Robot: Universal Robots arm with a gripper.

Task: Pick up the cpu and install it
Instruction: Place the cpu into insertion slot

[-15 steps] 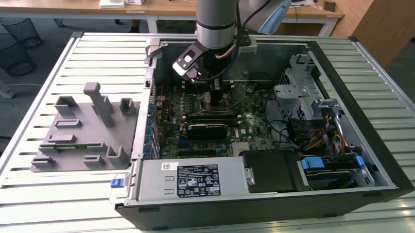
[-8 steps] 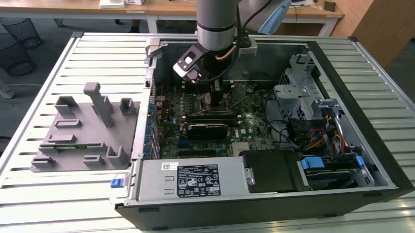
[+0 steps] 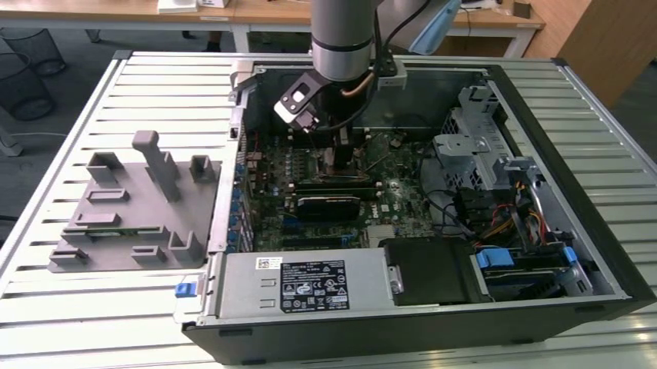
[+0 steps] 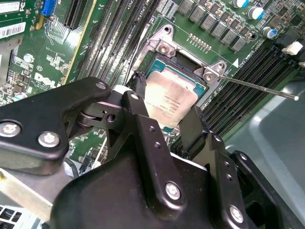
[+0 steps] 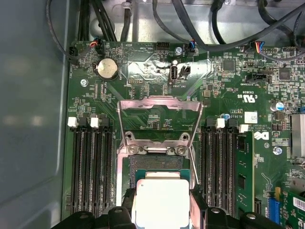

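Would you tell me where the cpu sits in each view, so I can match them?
Exterior view: hidden under the gripper, inside the case.
Second wrist view: cpu between the fingers, partly over the socket.
First wrist view: cpu between the fingers, at the socket.
Shared landmark: the socket.

Grey cylindrical arm (image 3: 344, 31), black gripper (image 4: 164, 112) with silver screws (image 4: 173, 191)

The cpu (image 4: 172, 101) is a flat square chip with a silver-grey metal top and a thin green rim. It lies face up over the open socket (image 5: 157, 164), pinched at two opposite edges by the gripper (image 4: 163, 110). It is not yet seated.
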